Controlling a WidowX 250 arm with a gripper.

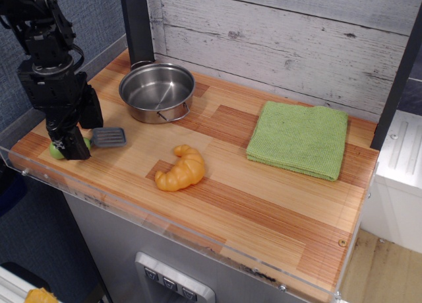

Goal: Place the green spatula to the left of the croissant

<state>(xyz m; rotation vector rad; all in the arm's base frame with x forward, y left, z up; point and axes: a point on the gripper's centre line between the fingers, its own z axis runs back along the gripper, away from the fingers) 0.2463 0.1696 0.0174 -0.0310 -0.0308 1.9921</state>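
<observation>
The green spatula lies flat on the wooden counter at the front left, with its grey slotted blade (109, 137) pointing right and its lime handle (57, 149) pointing left. The orange-yellow croissant (180, 169) lies to its right, a short gap away. My black gripper (74, 139) stands over the handle. Its near finger (70, 148) crosses in front of the handle and hides the middle of it. The jaws look spread, with green showing on both sides of the finger.
A steel pot (157, 91) stands behind the spatula, beside a dark post (137, 22). A folded green cloth (299, 138) lies at the right. The counter's clear front lip (132, 214) and left edge are close to the gripper.
</observation>
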